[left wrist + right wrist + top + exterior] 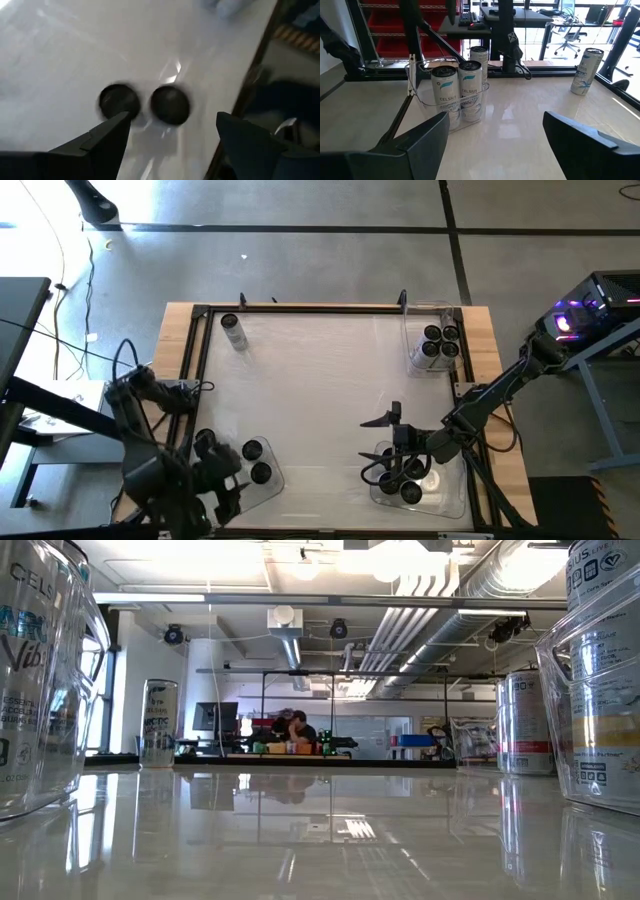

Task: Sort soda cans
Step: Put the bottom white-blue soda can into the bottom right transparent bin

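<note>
The left tool (215,480) hangs open, holding nothing, over a clear rectangular plastic bin (272,485) at the near left corner of the pale table (320,390). Directly below its spread fingers (107,140) stand two dark-topped silvery soda cans (170,105) side by side. The right tool (400,452) is likewise open and empty, poised above another clear bin (445,498) at the near right corner, with several cans beneath it. Ahead of that tool, across the table, three cans stand in the left tool's bin (425,100). A fourth bin (412,330) beyond the right tool holds four cans, and one lone can (233,330) stands far beyond the left tool.
</note>
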Controlling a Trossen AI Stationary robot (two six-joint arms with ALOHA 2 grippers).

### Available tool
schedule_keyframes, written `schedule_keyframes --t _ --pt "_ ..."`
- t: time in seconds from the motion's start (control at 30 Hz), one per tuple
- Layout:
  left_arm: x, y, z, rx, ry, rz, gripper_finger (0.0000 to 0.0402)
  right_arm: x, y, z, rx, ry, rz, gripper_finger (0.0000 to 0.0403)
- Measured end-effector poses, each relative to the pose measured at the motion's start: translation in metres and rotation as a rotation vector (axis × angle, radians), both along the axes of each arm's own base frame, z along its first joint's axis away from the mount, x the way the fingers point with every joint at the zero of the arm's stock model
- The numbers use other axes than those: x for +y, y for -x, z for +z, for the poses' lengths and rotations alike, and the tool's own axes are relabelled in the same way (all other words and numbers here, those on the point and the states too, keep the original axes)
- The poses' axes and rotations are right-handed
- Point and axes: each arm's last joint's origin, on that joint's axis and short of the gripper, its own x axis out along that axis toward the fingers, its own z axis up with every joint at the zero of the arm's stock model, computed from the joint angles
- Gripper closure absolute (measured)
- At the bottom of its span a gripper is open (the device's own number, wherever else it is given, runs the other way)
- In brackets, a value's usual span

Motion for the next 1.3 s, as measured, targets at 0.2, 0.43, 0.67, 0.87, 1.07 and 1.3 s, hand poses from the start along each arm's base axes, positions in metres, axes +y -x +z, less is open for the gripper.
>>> schedule_keyframes --t 0.2,0.43,0.67,0.87,1.07,1.3 --pt "0.028 0.018 -0.033 0.417 0.059 -0.145 0.0139 0.001 0.000 0.000 0.003 0.008 0.004 0.0085" --pt "0.041 0.037 -0.068 0.817 0.144 -0.499 0.0166 0.000 0.001 -0.001 0.011 0.008 0.003 0.0085" --pt "0.046 0.040 -0.083 0.879 0.072 -0.754 0.0167 0.000 0.000 -0.001 0.007 0.007 0.001 0.0085" --pt "0.061 0.052 -0.096 0.968 0.126 -0.656 0.0167 0.000 0.000 -0.001 0.008 0.006 0.000 0.0085" --pt "0.074 0.067 -0.107 1.057 0.195 -0.633 0.0167 0.000 0.000 -0.001 0.008 0.006 0.000 0.0085" --pt "0.097 0.072 -0.105 0.992 0.155 -0.624 0.0158 0.000 0.000 -0.001 0.005 0.004 0.000 0.0085"
